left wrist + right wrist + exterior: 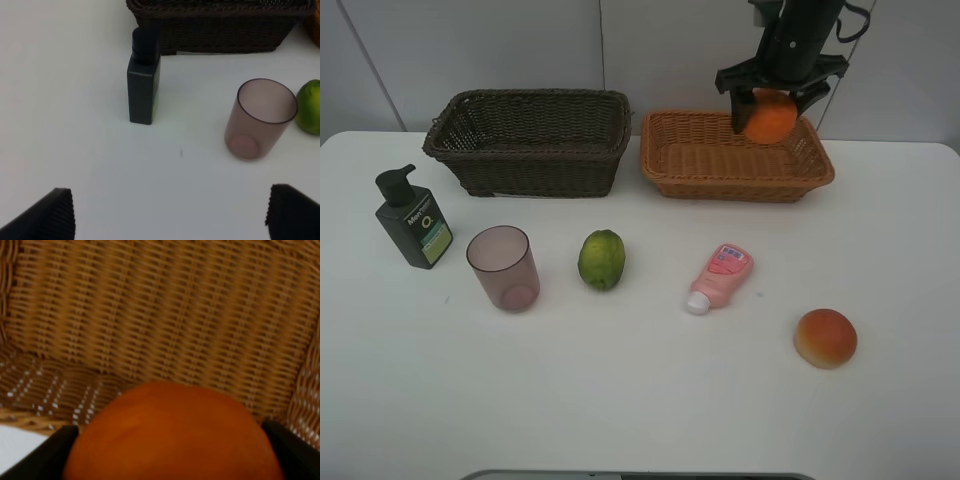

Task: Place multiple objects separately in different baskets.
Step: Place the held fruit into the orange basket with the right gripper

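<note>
From the high view, the right hand (772,110) was closed on the orange (771,117), its jaws pressed to either side of the fruit; it hung over the far right part of the light basket (740,187), with the orange clear of the weave; the dark basket (530,165) stood just beside the light one, off to the left of that hand; the other things lay on the table (640,410), well apart from the hand and on the near side of both baskets; these were the pump bottle (413,218), upright and furthest to the hand's left, then the cup (504,268), the lime (602,259), the tube (719,276) lying down with its white cap nearest the camera, and the round fruit (825,338).

In the left wrist view, the left hand (170,215) was spread wide with nothing between its fingers (45,215); it hovered above bare table; the pump bottle stood ahead of it, close to the dark basket's wall; the cup stood upright ahead too, with the lime near it.

In the right wrist view, the orange filled the gap between the right hand's two dark fingers; beyond it lay the light basket's woven floor and walls.
</note>
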`<state>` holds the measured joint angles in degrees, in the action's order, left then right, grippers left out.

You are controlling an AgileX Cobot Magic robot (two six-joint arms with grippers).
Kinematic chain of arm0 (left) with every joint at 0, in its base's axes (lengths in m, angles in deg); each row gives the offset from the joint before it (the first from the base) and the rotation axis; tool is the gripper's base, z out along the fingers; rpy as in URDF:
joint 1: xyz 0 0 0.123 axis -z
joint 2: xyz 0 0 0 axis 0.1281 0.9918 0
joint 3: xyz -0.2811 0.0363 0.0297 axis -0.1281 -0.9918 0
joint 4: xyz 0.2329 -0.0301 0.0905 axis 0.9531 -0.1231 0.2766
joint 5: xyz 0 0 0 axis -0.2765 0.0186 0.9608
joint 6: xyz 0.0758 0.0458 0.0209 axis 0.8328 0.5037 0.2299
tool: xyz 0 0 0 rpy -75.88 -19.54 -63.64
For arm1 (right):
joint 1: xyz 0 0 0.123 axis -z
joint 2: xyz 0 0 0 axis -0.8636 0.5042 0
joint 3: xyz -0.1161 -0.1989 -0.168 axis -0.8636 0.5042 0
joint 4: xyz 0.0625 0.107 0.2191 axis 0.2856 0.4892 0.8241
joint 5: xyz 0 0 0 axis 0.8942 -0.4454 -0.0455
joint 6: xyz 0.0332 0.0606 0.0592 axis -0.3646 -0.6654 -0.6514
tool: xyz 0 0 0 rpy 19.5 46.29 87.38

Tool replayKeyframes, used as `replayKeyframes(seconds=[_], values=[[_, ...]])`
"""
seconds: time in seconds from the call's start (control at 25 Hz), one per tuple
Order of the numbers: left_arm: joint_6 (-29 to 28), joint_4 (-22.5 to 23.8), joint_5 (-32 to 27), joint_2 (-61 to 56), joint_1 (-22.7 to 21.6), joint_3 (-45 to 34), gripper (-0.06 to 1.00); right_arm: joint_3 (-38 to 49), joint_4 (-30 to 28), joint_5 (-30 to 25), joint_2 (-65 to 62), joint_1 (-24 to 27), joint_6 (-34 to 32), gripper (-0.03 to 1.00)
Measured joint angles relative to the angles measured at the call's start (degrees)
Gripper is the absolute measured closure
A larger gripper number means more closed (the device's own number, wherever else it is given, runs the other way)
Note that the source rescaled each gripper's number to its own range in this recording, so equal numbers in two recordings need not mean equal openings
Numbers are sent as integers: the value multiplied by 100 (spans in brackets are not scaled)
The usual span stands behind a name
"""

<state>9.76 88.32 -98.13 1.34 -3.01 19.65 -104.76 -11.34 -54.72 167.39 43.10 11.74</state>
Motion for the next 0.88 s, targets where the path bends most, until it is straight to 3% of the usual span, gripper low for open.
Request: replayKeyframes(seconds=[0.24,0.56,0.88], values=[[0,0,0,0,0,0,-6,-830,6,211,837,-63,0,48],[0,0,0,0,0,0,-6,-898,29,1203,1428,-68,-5,48],[0,0,0,0,0,0,-6,-898,29,1458,1835,-68,-121,48]])
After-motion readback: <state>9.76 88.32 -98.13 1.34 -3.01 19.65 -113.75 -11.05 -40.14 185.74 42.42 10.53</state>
